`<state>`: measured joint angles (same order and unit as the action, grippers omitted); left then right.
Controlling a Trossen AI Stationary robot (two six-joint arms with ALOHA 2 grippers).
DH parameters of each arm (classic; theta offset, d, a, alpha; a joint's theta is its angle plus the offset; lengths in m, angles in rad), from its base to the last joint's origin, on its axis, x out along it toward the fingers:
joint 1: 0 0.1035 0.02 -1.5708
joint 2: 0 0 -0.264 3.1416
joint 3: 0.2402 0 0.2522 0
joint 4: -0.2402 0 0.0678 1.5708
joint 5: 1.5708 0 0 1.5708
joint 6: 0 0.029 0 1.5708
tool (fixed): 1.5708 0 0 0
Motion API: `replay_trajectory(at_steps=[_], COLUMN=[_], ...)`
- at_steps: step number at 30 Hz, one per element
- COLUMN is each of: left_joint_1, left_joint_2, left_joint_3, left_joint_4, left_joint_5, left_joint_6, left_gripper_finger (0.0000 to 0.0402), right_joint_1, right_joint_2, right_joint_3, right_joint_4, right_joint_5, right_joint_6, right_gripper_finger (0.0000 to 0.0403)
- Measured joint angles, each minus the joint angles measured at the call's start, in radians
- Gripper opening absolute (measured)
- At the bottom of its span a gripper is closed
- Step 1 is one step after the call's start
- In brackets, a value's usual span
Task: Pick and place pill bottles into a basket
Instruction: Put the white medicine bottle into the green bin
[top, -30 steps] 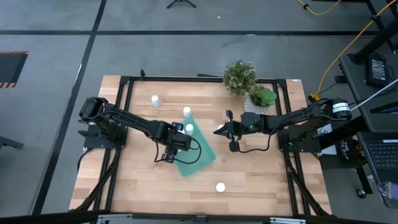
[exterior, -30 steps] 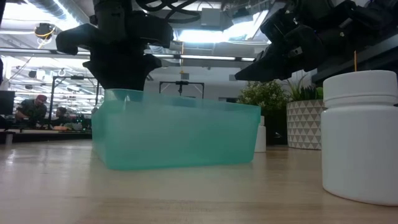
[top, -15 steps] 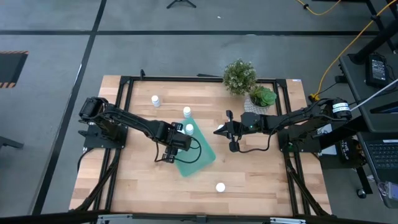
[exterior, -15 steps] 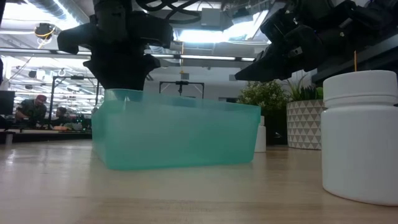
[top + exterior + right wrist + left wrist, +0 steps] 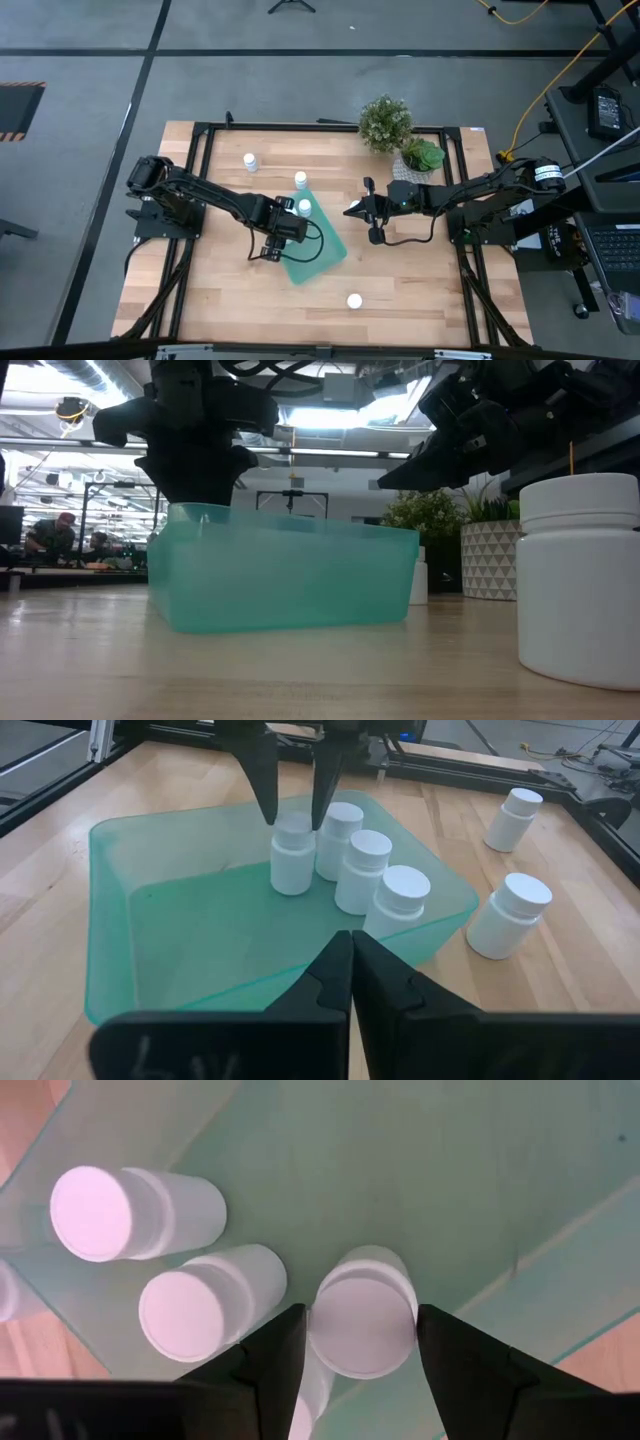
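Pill bottles stand in a close row inside the teal basket, which sits near the middle of the wooden surface. The right wrist view shows four of them upright in the basket: one bottle between the left claw's fingers, then a second bottle, a third bottle and a fourth bottle running toward the basket's near rim.

The left claw reaches down into the basket from above. Its two dark fingers sit on either side of the first bottle's white cap, set against its sides; that bottle stands on the basket floor. The left wrist view also shows two neighbouring bottles beside it, upright and clear of the fingers.

The right claw hovers above the surface just beside the basket on its right, pointing toward it, its fingers pressed together with nothing between them.

Outside the basket, two bottles stand near it on the far side: one just beside the rim and one farther off. Another lone bottle stands well apart near the front edge of the surface, and it looms large in the low view.

A white patterned plant pot and a leafy plant sit at the far edge. People sit in the room behind.
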<state>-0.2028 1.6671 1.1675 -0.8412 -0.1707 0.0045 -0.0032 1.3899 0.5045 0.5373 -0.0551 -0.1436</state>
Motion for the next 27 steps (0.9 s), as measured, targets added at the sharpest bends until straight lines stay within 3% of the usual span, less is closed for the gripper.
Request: replay_trajectory(at_steps=[19, 27], left_joint_1=[-0.020, -0.020], left_joint_2=[-0.033, -0.069], left_joint_3=[0.059, 0.141], left_joint_4=[-0.061, -0.242], left_joint_5=[0.016, 0.016], left_joint_6=[-0.002, -0.092], left_gripper_finger=[0.0185, 0.0184], right_joint_1=[0.000, 0.000], right_joint_2=[0.000, 0.000], right_joint_3=[0.000, 0.000], right_joint_4=[-0.007, -0.008], right_joint_5=[0.000, 0.000], right_joint_6=[-0.016, -0.017], right_gripper_finger=[0.0012, 0.0012])
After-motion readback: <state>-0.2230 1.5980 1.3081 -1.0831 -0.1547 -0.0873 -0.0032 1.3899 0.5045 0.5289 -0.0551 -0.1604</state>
